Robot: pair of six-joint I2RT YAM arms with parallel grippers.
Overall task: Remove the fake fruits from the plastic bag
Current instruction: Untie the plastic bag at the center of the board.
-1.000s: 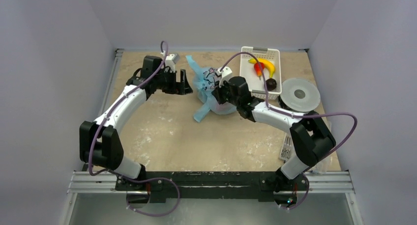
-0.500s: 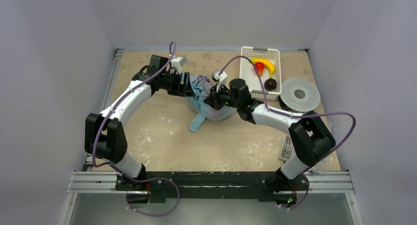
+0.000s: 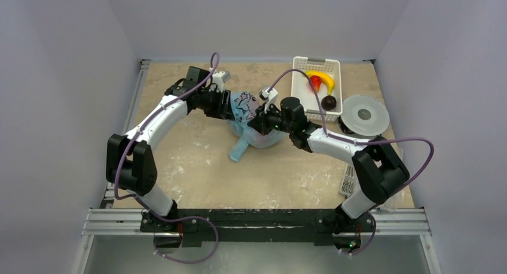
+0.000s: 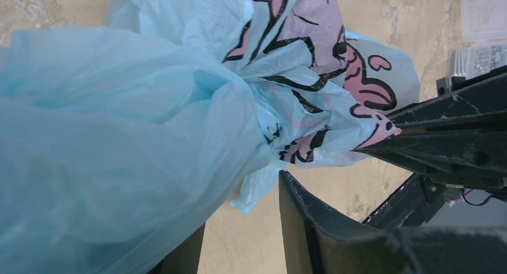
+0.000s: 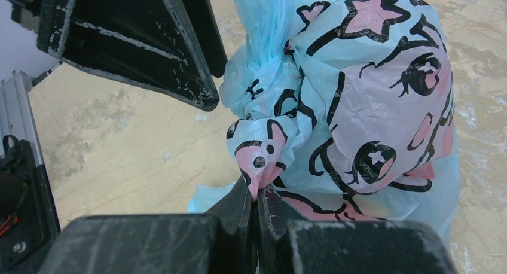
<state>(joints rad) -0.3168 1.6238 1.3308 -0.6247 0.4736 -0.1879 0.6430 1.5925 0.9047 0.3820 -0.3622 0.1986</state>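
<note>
On the table [image 3: 197,166], the right claw [image 5: 257,197] pinches the plastic bag [image 5: 370,106] (a printed fold); the left claw [image 4: 239,223] is part open beside it.

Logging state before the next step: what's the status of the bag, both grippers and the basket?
plastic bag: bunched shut, contents hidden
right gripper: shut on a printed fold of the plastic bag
left gripper: open, close against the plastic bag's bulk
basket: upright, holds banana, red fruit, dark fruit
</note>
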